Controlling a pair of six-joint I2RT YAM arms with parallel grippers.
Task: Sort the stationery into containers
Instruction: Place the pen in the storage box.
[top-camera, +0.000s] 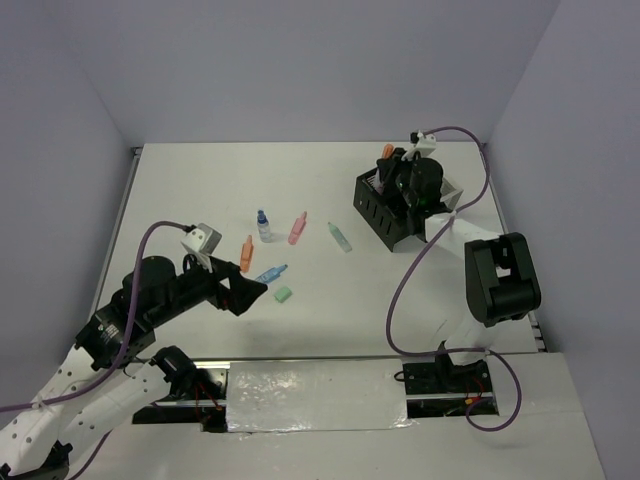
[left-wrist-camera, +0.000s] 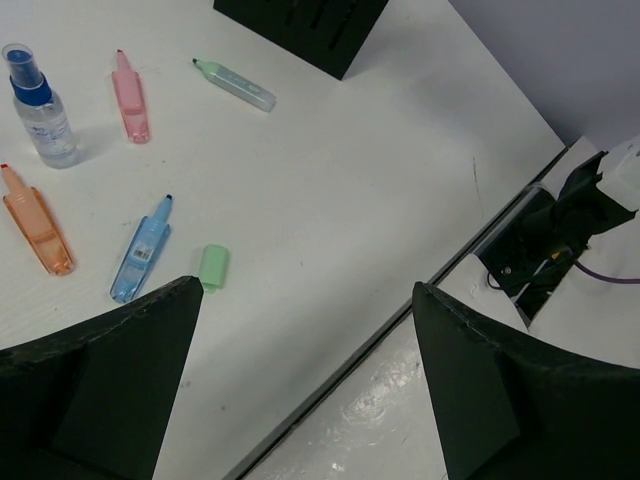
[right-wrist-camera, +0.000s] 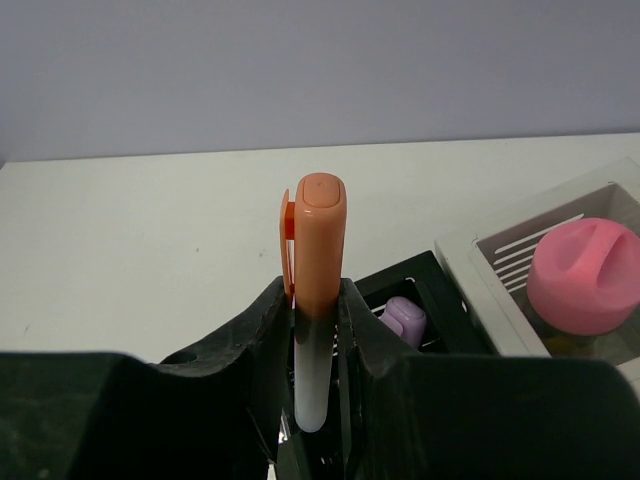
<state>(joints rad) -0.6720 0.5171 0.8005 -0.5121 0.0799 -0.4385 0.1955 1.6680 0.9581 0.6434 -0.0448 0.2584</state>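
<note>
Pinched an orange highlighter (right-wrist-camera: 318, 240) upright in the right gripper (right-wrist-camera: 318, 310), fingers (right-wrist-camera: 268, 335) pressed against both sides of its pale lower barrel, orange cap uppermost. Held it over the black box (top-camera: 385, 222) at the far right of the table (top-camera: 200, 180), above a purple item (right-wrist-camera: 405, 320) already lying inside that box. Found the white box (right-wrist-camera: 470, 250) just beside the black one, with a round pink item (right-wrist-camera: 583, 275) in it. Hung the left gripper (top-camera: 250, 297) spread wide and gripping nothing, well above the near left part of the table, close to its front edge. Saw the remaining stationery loose on the tabletop between the two arms, well apart from both boxes: a blue-capped bottle (left-wrist-camera: 38, 110) standing upright, a pink highlighter (left-wrist-camera: 130, 98) near it, a green highlighter (left-wrist-camera: 235, 84) further right, a second orange highlighter (left-wrist-camera: 36, 222), a blue highlighter (left-wrist-camera: 142, 250), and a stubby green highlighter cap just beside the blue one, nearest the left gripper.
</note>
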